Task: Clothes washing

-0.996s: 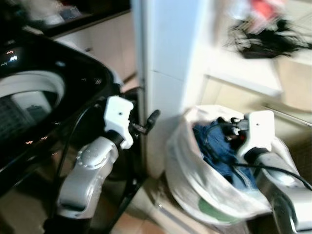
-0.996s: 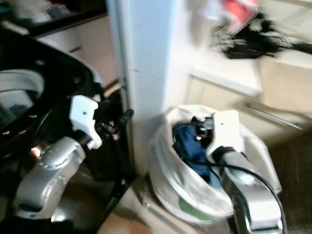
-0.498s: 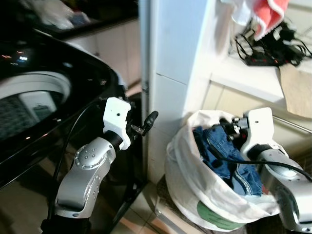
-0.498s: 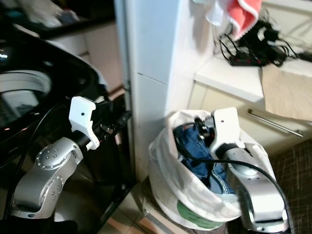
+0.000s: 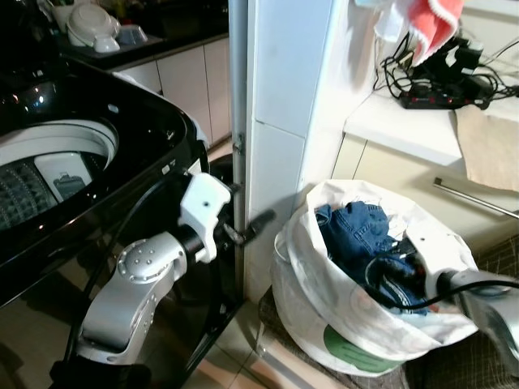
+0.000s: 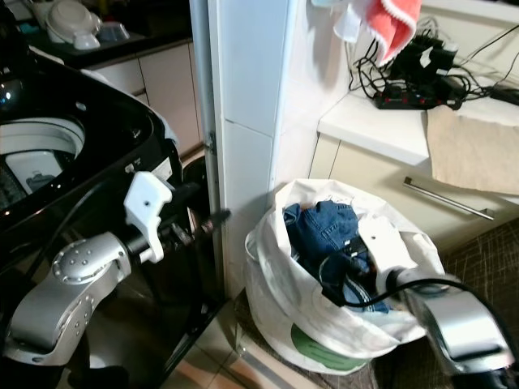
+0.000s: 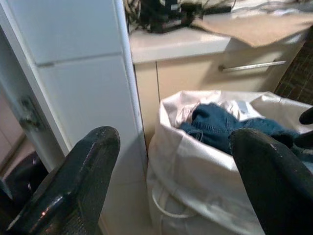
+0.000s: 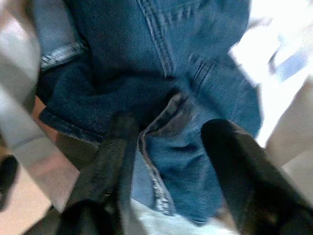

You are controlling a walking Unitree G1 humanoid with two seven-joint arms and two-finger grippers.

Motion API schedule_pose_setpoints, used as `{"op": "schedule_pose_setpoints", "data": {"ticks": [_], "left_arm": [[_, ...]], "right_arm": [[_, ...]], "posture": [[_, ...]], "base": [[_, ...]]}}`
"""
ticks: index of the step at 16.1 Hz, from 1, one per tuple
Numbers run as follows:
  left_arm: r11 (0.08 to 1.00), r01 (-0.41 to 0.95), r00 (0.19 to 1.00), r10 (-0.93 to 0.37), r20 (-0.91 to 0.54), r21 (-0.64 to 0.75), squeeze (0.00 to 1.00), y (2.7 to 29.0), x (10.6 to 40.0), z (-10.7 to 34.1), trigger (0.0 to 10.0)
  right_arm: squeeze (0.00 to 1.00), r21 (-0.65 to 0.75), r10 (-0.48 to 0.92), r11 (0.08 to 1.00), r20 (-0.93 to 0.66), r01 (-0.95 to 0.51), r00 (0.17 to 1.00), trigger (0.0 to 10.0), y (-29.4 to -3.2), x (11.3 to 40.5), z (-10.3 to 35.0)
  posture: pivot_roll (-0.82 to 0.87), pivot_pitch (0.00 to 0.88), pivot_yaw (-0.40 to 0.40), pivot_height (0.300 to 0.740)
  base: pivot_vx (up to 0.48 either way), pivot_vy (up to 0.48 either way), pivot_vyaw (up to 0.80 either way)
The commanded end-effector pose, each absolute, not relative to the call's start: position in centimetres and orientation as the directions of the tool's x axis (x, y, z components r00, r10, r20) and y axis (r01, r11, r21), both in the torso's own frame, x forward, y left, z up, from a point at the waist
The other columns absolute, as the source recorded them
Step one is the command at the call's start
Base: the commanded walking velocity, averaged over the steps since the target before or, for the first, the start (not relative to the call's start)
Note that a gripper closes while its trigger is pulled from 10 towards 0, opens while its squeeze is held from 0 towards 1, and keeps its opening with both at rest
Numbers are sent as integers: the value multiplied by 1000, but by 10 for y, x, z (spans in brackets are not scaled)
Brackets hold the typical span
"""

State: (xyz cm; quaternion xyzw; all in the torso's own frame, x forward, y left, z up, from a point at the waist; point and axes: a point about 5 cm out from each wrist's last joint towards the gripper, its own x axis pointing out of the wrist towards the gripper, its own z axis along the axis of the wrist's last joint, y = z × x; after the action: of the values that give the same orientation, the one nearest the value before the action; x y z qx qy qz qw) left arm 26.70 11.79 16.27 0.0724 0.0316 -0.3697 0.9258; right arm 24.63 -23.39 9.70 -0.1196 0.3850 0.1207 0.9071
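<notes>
**Right hand deep in the bag, jeans right under its fingers**

The right hand (image 8: 166,161) was down inside the big white plastic laundry bag (image 5: 324,316). Its two black fingers (image 8: 117,147) stood a little apart, and a fold of the dark blue denim jeans (image 8: 161,54) sat between them. The fingers touched the cloth, but they had not squeezed shut on it, so I would say the hand was open and about to grab.

The jeans lay straight ahead of that hand and just below it. More blue denim (image 5: 357,231) was heaped up toward the far side of the bag, away from the robot.

The left hand (image 5: 247,231) hung in the air beside the tall white pillar (image 5: 280,97), near the bag but outside it. Its fingers (image 7: 73,181) were spread wide and held nothing.

So the right hand was much the nearer one to the clothes. The black top-loading washing machine (image 5: 89,186) stood on the robot's left, past the pillar, with its round drum opening (image 5: 49,158) open to the top. The clothes would have to go up and across to that side.
</notes>
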Motion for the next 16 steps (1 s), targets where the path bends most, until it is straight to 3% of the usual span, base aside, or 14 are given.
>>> {"op": "schedule_pose_setpoints", "data": {"ticks": [1, 3, 5, 6, 7, 8, 9, 10, 16], "left_arm": [[713, 692, 722, -683, -113, 113, 0, 117, 268, 164, 10000], [694, 715, 698, -704, -131, 87, 0, 115, 266, 162, 10000], [589, 806, 591, -791, -160, 65, 0, 108, 252, 158, 10000], [519, 853, 521, -839, -157, 55, 0, 105, 243, 158, 10000], [476, 878, 477, -867, -144, 46, 0, 105, 237, 159, 10000], [464, 885, 466, -875, -129, 42, 0, 105, 235, 161, 10000], [464, 885, 465, -877, -124, 40, 0, 106, 235, 162, 10000], [462, 886, 462, -878, -126, 36, 0, 106, 234, 162, 10000], [417, 908, 416, -899, -139, 23, 0, 106, 232, 163, 10000]], "right_arm": [[1000, -96, 141, 950, -718, -298, 682, 10000, -236, 252, 96], [1000, -96, 173, 928, -745, -361, 644, 10000, -232, 255, 86], [1000, -142, 149, 909, -766, -391, 625, 10000, -232, 259, 74], [196, -223, 99, 889, -759, -399, 644, 10000, -235, 263, 71], [0, -270, 66, 876, -754, -400, 653, 10000, -238, 266, 69], [0, -266, 64, 880, -755, -394, 652, 10000, -239, 267, 68], [0, -271, 58, 879, -757, -393, 651, 4196, -241, 267, 68], [0, -265, 56, 882, -762, -389, 645, 0, -242, 267, 67], [0, -225, 55, 894, -803, -387, 594, 0, -252, 256, 56]], "posture": [[-46, 0, -4, 740], [-47, 0, -3, 740], [-39, 0, -9, 740], [-34, 0, -13, 740], [-34, 0, -13, 740], [-34, 0, -13, 740], [-33, 0, -13, 740], [-33, 0, -13, 740], [-40, 0, -4, 740]], "base": [[0, 0, 0], [0, 0, 0], [0, 0, 0], [0, 0, 0], [0, 0, 0], [0, 0, 0], [0, 0, 0], [0, 0, 0], [0, 0, 0]]}}
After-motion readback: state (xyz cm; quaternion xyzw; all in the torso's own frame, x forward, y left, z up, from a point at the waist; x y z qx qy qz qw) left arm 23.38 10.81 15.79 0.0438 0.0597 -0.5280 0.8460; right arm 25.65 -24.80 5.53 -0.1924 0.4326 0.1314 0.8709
